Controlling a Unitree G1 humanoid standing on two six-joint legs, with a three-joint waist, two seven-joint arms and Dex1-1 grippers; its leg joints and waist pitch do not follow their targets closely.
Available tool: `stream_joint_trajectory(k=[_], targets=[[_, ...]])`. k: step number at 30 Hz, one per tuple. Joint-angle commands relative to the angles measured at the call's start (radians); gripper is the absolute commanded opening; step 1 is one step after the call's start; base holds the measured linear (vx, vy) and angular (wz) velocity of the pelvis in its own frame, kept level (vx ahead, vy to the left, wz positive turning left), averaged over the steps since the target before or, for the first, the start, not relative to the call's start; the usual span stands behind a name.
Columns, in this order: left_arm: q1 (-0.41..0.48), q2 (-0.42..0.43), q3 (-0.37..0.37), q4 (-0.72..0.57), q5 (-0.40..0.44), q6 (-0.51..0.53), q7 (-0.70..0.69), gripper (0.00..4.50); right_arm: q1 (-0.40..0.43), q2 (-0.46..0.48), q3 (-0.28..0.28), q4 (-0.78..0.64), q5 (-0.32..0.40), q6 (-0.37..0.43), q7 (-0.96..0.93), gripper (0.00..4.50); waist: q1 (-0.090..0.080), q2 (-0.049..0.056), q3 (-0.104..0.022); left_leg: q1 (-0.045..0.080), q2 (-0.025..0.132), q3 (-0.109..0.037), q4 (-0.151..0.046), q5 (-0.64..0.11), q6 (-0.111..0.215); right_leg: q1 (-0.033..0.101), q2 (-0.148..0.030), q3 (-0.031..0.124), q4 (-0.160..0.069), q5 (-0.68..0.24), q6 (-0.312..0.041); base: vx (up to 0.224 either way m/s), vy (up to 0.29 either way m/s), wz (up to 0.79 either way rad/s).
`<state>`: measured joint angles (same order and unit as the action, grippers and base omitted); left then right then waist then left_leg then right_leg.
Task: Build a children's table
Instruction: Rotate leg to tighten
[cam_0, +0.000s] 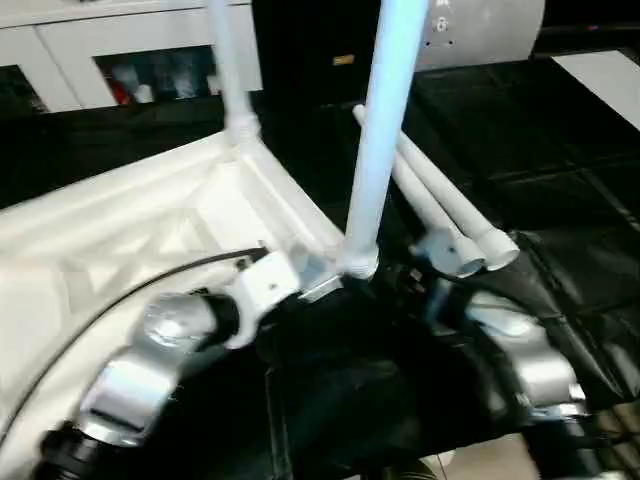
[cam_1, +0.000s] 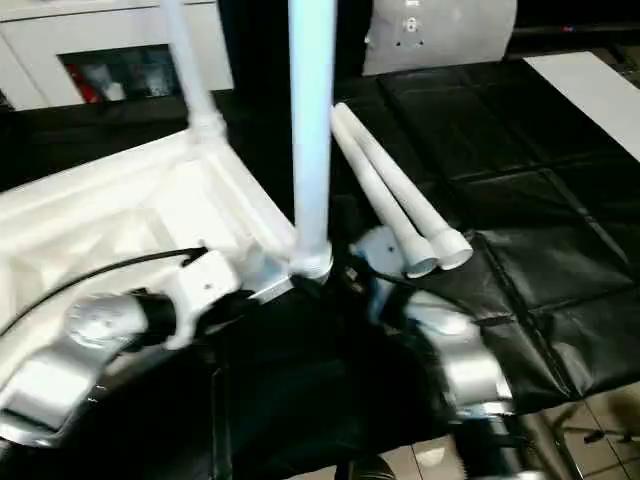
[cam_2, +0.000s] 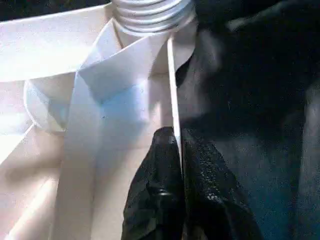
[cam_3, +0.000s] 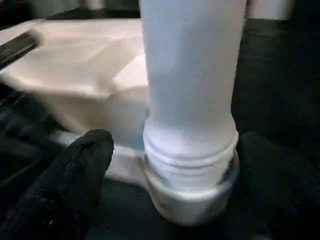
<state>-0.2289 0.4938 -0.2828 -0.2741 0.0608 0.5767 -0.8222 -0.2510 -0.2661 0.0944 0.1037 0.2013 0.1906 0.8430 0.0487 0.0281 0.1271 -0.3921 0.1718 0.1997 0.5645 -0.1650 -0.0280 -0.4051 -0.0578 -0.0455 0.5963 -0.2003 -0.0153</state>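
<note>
A large work table (cam_1: 520, 150) covered in black quilted material is seen across the scene, its cover marked by stitched seams. White cabinets (cam_0: 60, 50) are set along the far side, with a glazed compartment (cam_0: 160, 75) in which red and pale items are dimly made out. A pale tiled floor (cam_1: 600, 420) is visible past the table's near edge.

2 silver, rounded metal forearms are seen, the left forearm (cam_0: 150, 375) and the right forearm (cam_0: 530, 365), each ringed by clamp-like bands. A white block-shaped wrist housing (cam_0: 262, 285) is carried on the left, and a thin black cable (cam_0: 120, 295) is looped along it. The fingers (cam_2: 165, 200) are covered in black, finely textured material.
</note>
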Motion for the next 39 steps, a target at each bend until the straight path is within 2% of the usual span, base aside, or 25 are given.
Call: stream_joint_trajectory(k=[1,3,4,5,11,14,15,17,18,21,29,33,34,38,39], targets=[[-0.013,0.053,-0.02,0.018,-0.031,-0.135,-0.114,0.0,-0.004,-0.06,0.03,-0.024,0.039,-0.01,0.143,4.45,0.002,0.006,-0.065,0.025,0.064,-0.034,-0.057,-0.155,0.092,0.048,-0.082,0.049,-0.06,-0.063,-0.253,0.0,0.0,0.0],[-0.024,0.093,-0.03,0.061,-0.06,-0.223,-0.199,0.0,-0.023,-0.121,0.045,-0.005,0.044,-0.023,0.23,4.45,0.01,0.006,-0.067,0.029,0.061,-0.033,-0.055,-0.157,0.096,0.048,-0.08,0.049,-0.059,-0.071,-0.249,0.0,0.0,0.0],[-0.026,0.098,-0.03,0.068,-0.066,-0.236,-0.211,0.0,-0.027,-0.131,0.048,-0.001,0.043,-0.026,0.242,4.45,0.011,0.008,-0.067,0.031,0.064,-0.032,-0.055,-0.153,0.098,0.045,-0.08,0.05,-0.059,-0.059,-0.254,0.0,0.0,0.0],[-0.037,0.113,-0.037,0.091,-0.09,-0.28,-0.265,0.0,-0.04,-0.167,0.065,0.006,0.044,-0.023,0.302,4.45,0.014,0.006,-0.068,0.031,0.064,-0.032,-0.053,-0.15,0.1,0.045,-0.081,0.05,-0.057,-0.045,-0.263,0.0,0.0,0.0],[-0.077,0.171,-0.075,0.177,-0.117,-0.411,-0.435,0.0,-0.087,-0.223,0.101,0.028,0.043,-0.027,0.423,4.45,0.038,0.005,-0.074,0.032,0.067,-0.028,-0.048,-0.137,0.1,0.043,-0.085,0.05,-0.049,-0.046,-0.281,0.0,0.0,0.0],[-0.095,0.185,-0.09,0.215,-0.124,-0.464,-0.478,0.0,-0.097,-0.238,0.121,0.034,0.043,-0.044,0.453,4.45,0.039,0.003,-0.074,0.031,0.068,-0.028,-0.048,-0.153,0.089,0.043,-0.086,0.051,-0.049,-0.066,-0.278,0.0,0.0,0.0],[-0.116,0.19,-0.099,0.254,-0.125,-0.505,-0.514,0.0,-0.104,-0.252,0.145,0.033,0.042,-0.059,0.499,4.45,0.04,0.003,-0.072,0.03,0.067,-0.03,-0.049,-0.177,0.078,0.043,-0.088,0.051,-0.051,-0.112,-0.274,0.0,0.0,0.0],[-0.129,0.192,-0.106,0.279,-0.119,-0.531,-0.534,0.0,-0.107,-0.258,0.158,0.03,0.043,-0.058,0.528,4.45,0.039,0.002,-0.069,0.029,0.067,-0.031,-0.051,-0.204,0.066,0.042,-0.089,0.053,-0.055,-0.158,-0.266,0.0,0.0,0.0],[-0.135,0.193,-0.109,0.289,-0.117,-0.544,-0.543,0.0,-0.107,-0.26,0.164,0.028,0.045,-0.057,0.54,4.45,0.041,0.001,-0.07,0.032,0.068,-0.03,-0.051,-0.215,0.061,0.042,-0.089,0.053,-0.057,-0.175,-0.263,0.0,0.0,0.0],[-0.156,0.194,-0.12,0.327,-0.114,-0.583,-0.571,0.0,-0.113,-0.262,0.183,0.023,0.049,-0.051,0.579,4.45,0.04,0.0,-0.073,0.029,0.069,-0.032,-0.051,-0.213,0.052,0.044,-0.092,0.054,-0.053,-0.18,-0.261,0.0,0.0,0.0],[-0.181,0.184,-0.131,0.38,-0.113,-0.639,-0.602,0.0,-0.13,-0.241,0.211,0.047,0.049,-0.06,0.598,3.74,0.041,-0.002,-0.076,0.028,0.068,-0.029,-0.046,-0.172,0.073,0.042,-0.089,0.052,-0.047,-0.117,-0.279,0.0,0.0,0.0],[-0.189,0.181,-0.134,0.4,-0.112,-0.657,-0.609,0.0,-0.132,-0.238,0.22,0.055,0.048,-0.062,0.607,3.55,0.041,-0.002,-0.074,0.028,0.068,-0.029,-0.047,-0.186,0.067,0.042,-0.091,0.053,-0.049,-0.147,-0.276,0.0,0.0,0.0],[-0.189,0.181,-0.134,0.401,-0.112,-0.658,-0.61,0.0,-0.132,-0.238,0.22,0.055,0.048,-0.061,0.608,3.34,0.041,-0.002,-0.074,0.028,0.068,-0.03,-0.047,-0.189,0.066,0.042,-0.091,0.053,-0.05,-0.153,-0.274,0.0,0.0,0.0],[-0.194,0.182,-0.133,0.414,-0.113,-0.665,-0.61,0.0,-0.132,-0.237,0.224,0.055,0.05,-0.059,0.614,3.11,0.041,-0.003,-0.074,0.029,0.069,-0.03,-0.048,-0.197,0.061,0.041,-0.091,0.053,-0.05,-0.169,-0.27,0.0,0.0,0.0],[-0.195,0.185,-0.13,0.42,-0.113,-0.665,-0.61,0.0,-0.131,-0.237,0.225,0.053,0.053,-0.054,0.617,2.92,0.041,-0.002,-0.073,0.029,0.069,-0.03,-0.049,-0.2,0.058,0.04,-0.091,0.054,-0.051,-0.179,-0.267,0.0,0.0,0.0]])
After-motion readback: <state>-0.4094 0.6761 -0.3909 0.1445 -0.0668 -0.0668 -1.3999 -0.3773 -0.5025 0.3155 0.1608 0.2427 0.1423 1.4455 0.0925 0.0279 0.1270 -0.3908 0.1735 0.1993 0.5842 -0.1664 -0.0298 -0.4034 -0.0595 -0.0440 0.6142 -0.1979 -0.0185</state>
